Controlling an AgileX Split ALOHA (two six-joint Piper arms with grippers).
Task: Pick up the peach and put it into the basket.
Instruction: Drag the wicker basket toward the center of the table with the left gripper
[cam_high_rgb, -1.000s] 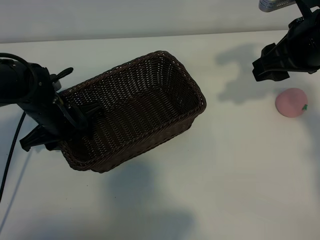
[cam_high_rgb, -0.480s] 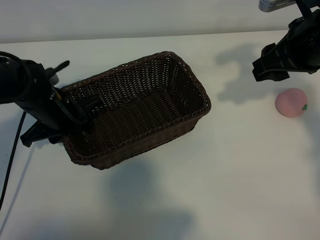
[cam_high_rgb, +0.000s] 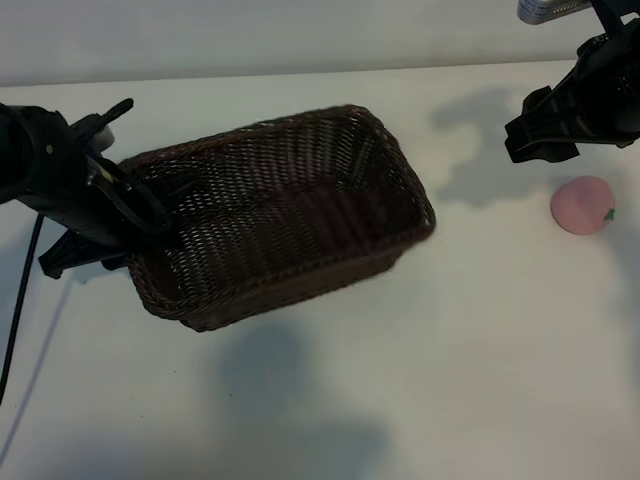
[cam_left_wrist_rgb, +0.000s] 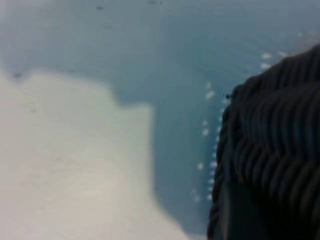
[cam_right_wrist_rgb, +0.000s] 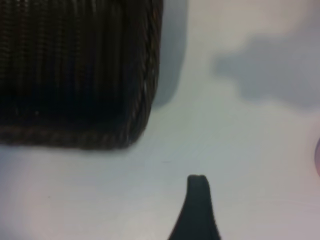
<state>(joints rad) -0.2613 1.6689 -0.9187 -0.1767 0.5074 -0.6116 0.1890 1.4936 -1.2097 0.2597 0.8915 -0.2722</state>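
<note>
**Basket lifted and tilted at my left jaws; peach untouched**

My left gripper (cam_high_rgb: 125, 215) pinches the short end wall of the basket (cam_high_rgb: 300, 205), one finger inside and one outside the braided rim. Compared with a second ago, that end has risen and the whole basket has swung, its far corner now nearer the peach (cam_high_rgb: 583, 205). The peach lies on the table (cam_high_rgb: 450, 380), well apart from the basket on the side away from my left jaws, its leaf mark showing. My right gripper (cam_high_rgb: 545, 135) hangs just beside the peach, jaws spread and holding nothing, unmoved. I judge the basket is being repositioned first; the pick-up has not begun.
</note>
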